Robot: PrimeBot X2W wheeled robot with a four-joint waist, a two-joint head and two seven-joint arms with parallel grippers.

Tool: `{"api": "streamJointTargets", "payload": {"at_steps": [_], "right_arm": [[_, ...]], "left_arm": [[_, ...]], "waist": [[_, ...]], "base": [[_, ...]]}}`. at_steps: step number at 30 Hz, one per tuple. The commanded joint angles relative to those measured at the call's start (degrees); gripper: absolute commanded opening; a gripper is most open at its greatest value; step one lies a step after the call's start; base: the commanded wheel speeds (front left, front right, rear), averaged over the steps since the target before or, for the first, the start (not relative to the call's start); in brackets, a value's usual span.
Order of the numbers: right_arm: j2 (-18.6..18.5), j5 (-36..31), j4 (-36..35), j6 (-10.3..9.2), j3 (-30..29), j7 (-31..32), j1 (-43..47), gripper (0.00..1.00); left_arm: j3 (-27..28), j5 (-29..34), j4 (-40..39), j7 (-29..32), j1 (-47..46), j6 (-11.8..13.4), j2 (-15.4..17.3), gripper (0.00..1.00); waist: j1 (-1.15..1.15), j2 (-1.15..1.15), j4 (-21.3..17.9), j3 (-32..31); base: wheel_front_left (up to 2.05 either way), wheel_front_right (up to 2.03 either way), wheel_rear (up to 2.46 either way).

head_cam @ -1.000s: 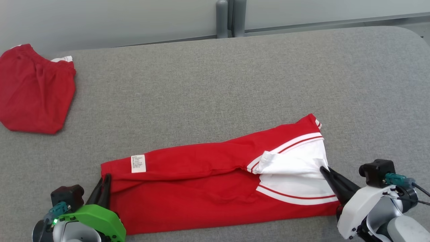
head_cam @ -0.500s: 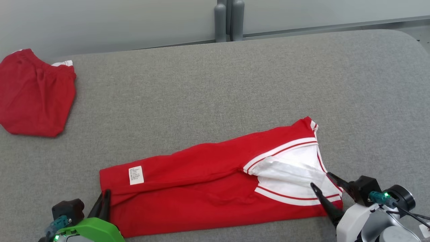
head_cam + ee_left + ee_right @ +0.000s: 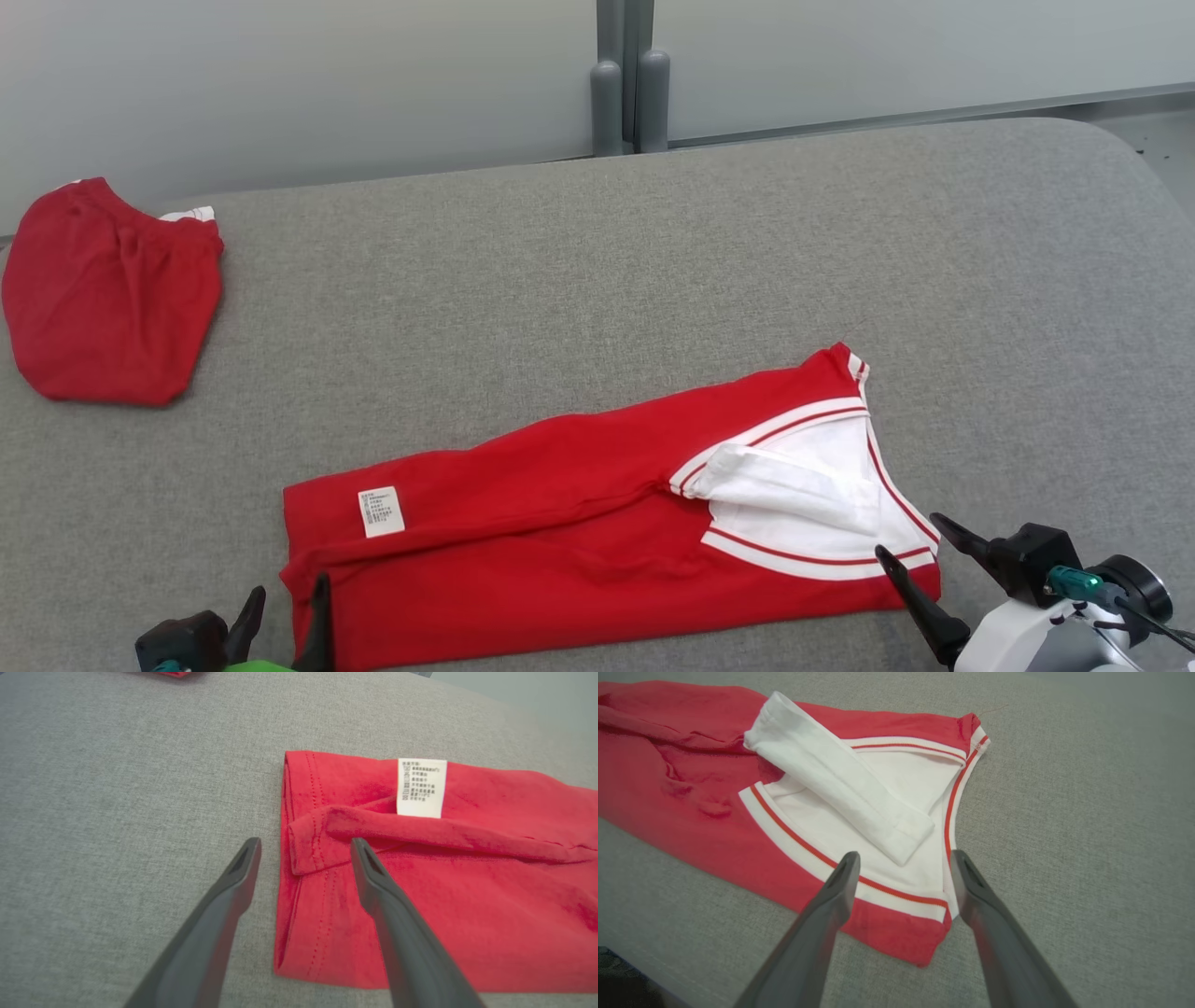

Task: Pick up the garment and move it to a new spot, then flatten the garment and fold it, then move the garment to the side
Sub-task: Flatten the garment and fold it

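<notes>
Grey woven fabric covers the counter (image 3: 597,280), with a pale wall and two grey posts (image 3: 625,93) behind its far edge. The garment (image 3: 579,532) lies along the near edge. It is a red shirt already doubled lengthwise into a long band, with its hem end toward the near left corner and its white-trimmed neck end slanting toward the right edge. A white folded strip (image 3: 784,481), likely a sleeve, rests on top. The left claw (image 3: 289,588) is spread wide and empty, straddling the hem corner with one finger over bare counter and the other over red cloth. The right claw (image 3: 909,536) is likewise spread and empty at the neck end's near corner. A crosswise fold looks like the next step. To do it well, each claw should bite through every layer at its corner, since the loose ridge below the care label (image 3: 381,511) could slip free. Both ends should rise evenly so the band stays taut and the white strip is not dragged askew. Another red garment (image 3: 107,294) sits well apart at the far left corner.
</notes>
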Motion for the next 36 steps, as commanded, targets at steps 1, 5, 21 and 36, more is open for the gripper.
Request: {"api": "streamJointTargets", "payload": {"at_steps": [1,5,21,36], "right_arm": [[0.1,0.4,0.0,-0.01,-0.4,-0.4,0.6,1.0],[0.4,0.6,-0.8,-0.01,-1.5,0.2,1.1,1.0],[2.4,-0.7,-3.1,-0.01,-7.9,3.3,-0.8,1.0],[7.2,0.4,5.5,-0.01,-14.0,9.4,-4.7,1.0]], "left_arm": [[0.2,0.5,-0.6,-0.4,1.0,0.4,0.5,1.0],[0.1,1.7,-2.8,-0.9,1.2,1.3,1.1,1.0],[-1.0,6.9,-15.7,-2.1,-1.2,6.0,0.8,1.0],[0.6,7.3,-19.9,-2.7,0.6,9.1,-0.5,1.0]], "waist": [[0.0,0.59,0.1,-0.7],[0.0,0.59,0.3,-1.8],[0.0,0.59,2.8,-5.1],[0.0,0.59,7.5,-4.6]], "base": [[0.0,0.0,0.0],[0.0,0.0,0.0],[0.0,0.0,0.0],[0.0,0.0,0.0]]}}
